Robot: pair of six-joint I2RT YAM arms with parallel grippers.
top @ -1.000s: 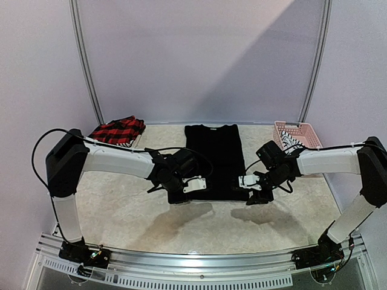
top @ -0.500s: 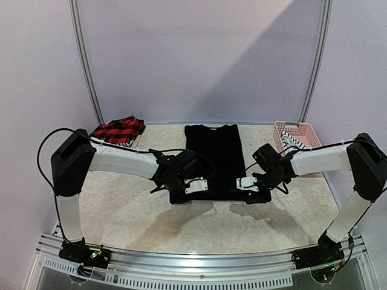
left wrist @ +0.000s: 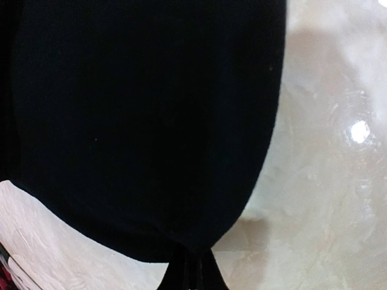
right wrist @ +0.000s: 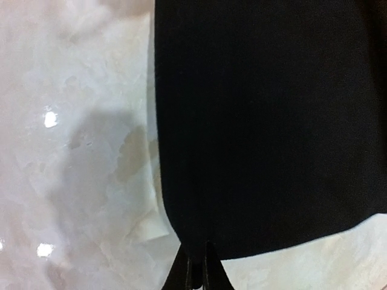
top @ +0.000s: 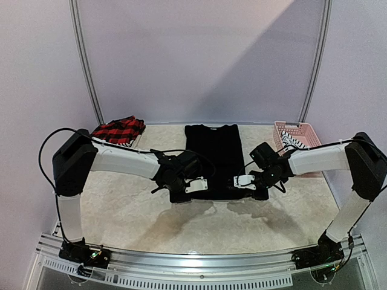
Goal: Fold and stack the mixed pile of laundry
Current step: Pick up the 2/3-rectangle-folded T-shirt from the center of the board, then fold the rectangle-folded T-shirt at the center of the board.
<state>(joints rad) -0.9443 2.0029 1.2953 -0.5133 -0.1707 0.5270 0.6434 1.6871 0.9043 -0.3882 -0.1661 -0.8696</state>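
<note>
**Both pincers grip the T-shirt hem; the fold is yet to start**

The T-shirt (top: 213, 151) lies flat and smooth on the bench (top: 121, 211), collar at the far end and hem at the near end. The left pincer (top: 188, 192) sits at the shirt's near-left corner, closed tight with black cloth nipped between its tips. The right pincer (top: 249, 192) is at the shirt's near-right corner, closed on the hem in the same way. Both wrist views show the hem gathered into the closed tips.

The step in hand looks like preparation for the first fold of the shirt, with the grasp made and the lift not yet begun. The next move probably calls for both pincers to open again at the hem. Until then they should keep level and the same distance apart, so the cloth neither sags nor skews. A thin pinch could slip.

Far left of the shirt, the plaid piece (top: 119, 130) lies bunched. Just right of the shirt's collar end stands a pink basket (top: 302, 128), with the striped top (top: 289, 141) lying inside it.

The bench is a cream, marbled, glossy sheet that throws back lamp glints. Behind the shirt a metal arch (top: 84, 60) frames a plain lilac wall.
</note>
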